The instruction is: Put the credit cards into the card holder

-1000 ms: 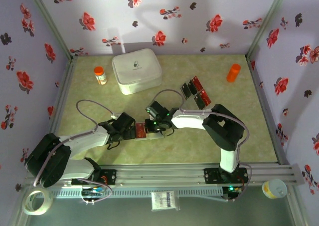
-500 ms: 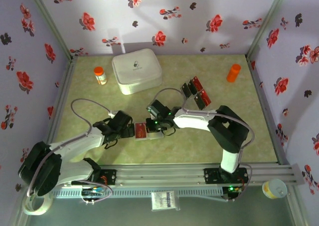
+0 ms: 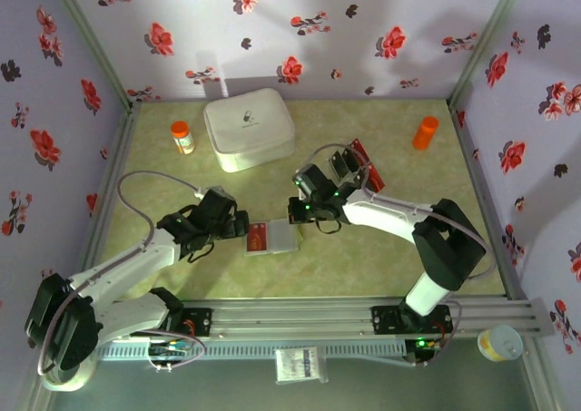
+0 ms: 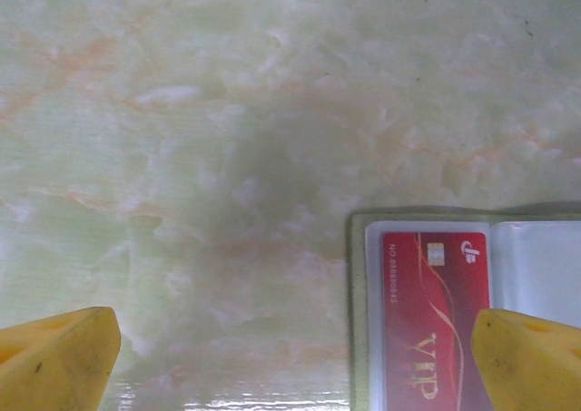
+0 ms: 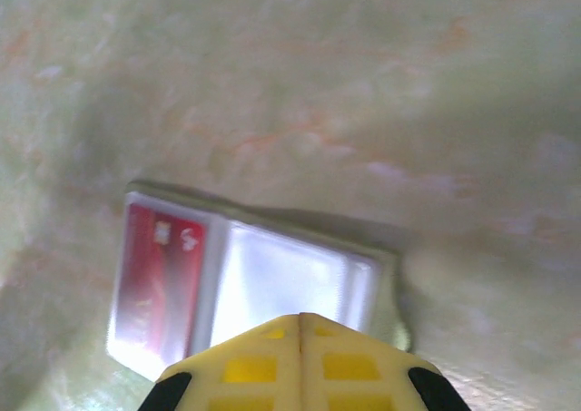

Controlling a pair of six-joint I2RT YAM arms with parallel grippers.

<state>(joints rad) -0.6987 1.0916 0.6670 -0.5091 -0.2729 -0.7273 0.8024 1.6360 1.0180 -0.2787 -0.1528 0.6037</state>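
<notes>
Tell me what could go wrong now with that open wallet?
The card holder lies open, held by neither the left gripper nor the right gripper, so pushing in another card might slide it. The remaining credit cards lie flat and close together; lifting just one could prove tricky.

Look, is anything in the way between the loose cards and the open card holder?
Only the robot's own shut right gripper, which hangs between the loose credit cards and the open card holder. Nothing else visible lies between them.
</notes>
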